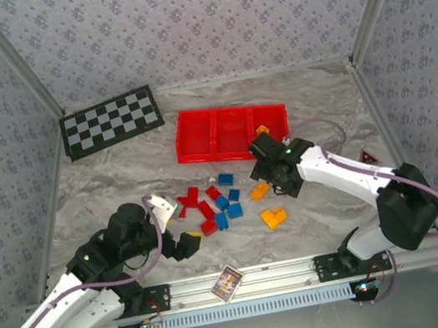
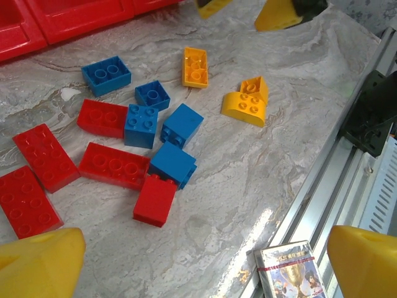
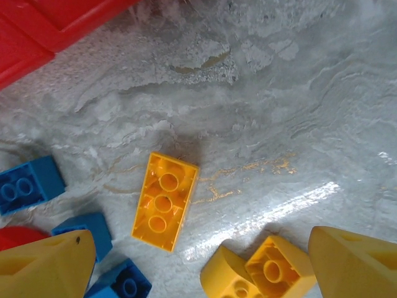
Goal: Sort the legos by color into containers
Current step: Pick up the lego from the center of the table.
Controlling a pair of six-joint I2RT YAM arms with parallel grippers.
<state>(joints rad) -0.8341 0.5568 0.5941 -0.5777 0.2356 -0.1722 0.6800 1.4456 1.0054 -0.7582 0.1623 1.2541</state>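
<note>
The legos (image 2: 142, 126) are red, blue and orange-yellow, the tray (image 1: 183, 136) red, the mat (image 1: 111, 121) black-and-grey checkered.

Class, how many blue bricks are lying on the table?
5. One blue brick nearest the tray, three mid-cluster, one beside a red brick. Others may be hidden.

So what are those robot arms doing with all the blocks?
They're sorting bricks by colour into the red tray. Right now nothing is held. The right arm's fingers hang open over a long orange brick on the table. The left arm's fingers are open too, above the red bricks and blue bricks lying loose.
</note>
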